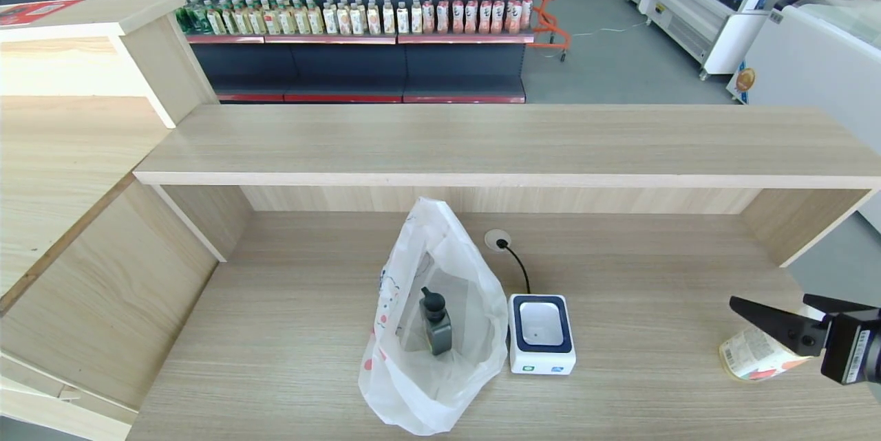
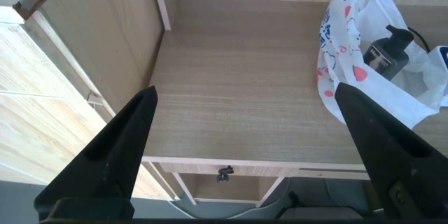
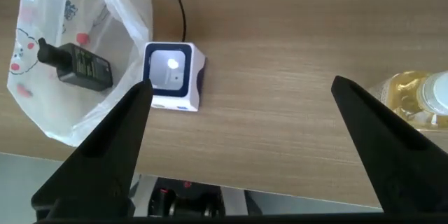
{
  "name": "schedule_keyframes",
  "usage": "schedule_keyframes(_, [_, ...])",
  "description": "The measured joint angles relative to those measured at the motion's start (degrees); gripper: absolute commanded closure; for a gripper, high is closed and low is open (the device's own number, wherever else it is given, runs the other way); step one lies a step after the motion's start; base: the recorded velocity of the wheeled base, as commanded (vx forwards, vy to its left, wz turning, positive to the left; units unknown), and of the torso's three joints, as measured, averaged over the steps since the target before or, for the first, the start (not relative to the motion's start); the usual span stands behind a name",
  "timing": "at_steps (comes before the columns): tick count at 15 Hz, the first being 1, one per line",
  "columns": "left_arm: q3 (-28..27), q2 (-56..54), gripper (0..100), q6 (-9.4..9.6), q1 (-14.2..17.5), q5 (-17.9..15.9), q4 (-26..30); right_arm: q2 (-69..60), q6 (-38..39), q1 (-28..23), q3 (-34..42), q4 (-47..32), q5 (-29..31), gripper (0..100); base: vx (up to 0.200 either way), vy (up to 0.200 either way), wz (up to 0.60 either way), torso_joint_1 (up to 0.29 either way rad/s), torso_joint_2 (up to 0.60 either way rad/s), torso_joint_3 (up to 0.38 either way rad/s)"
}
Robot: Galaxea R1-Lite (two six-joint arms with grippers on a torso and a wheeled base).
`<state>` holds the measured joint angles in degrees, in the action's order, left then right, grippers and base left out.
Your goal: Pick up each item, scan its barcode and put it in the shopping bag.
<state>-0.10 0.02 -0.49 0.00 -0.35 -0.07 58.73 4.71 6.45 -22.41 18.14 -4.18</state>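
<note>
Progress, judging by the layout: abt half done. One item, a dark pump bottle (image 1: 435,325), is already sitting inside the shopping bag (image 1: 413,386) at lower centre of the head view, so that one is looking finished. The 2nd item, a labelled bottle w/ yellowish contents (image 1: 754,356), is standing upright on the counter (image 1: 654,276) at the lower right edge, not yet picked, scanned or bagged. The scanner (image 1: 542,332) is standing just right of the bag, window facing up, w/ its cable running to a grommet behind it.

The right claw (image 1: 769,302) is hanging at lower right w/ fingers spread apart, gripping nothing. The standing bottle is showing just under it in the head view, partly overlapped by the fingers. In the right wrist view it is sitting outside the gap, just beyond one finger, so the claw is probably needing a sideways shift before closing. Whether it's touching: no.

The left claw (image 2: 246,89) is also spread wide and empty, hovering over bare counter left of the bag.
</note>
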Motion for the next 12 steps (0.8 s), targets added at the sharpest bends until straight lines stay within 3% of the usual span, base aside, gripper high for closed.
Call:
schedule_keyframes(10, [0.0,0.0,0,0.06,0.0,0.0,0.0,-2.6,0.0,-2.4,0.0,-4.4,0.1,0,-0.2,0.0,0.0,0.001,0.0,0.004])
schedule_keyframes(12, [0.0,0.0,0,0.09,0.0,0.0,0.0,-2.8,0.2,-2.8,-0.3,-5.4,0.1,0,0.0,0.0,0.0,0.0,0.0,0.0])
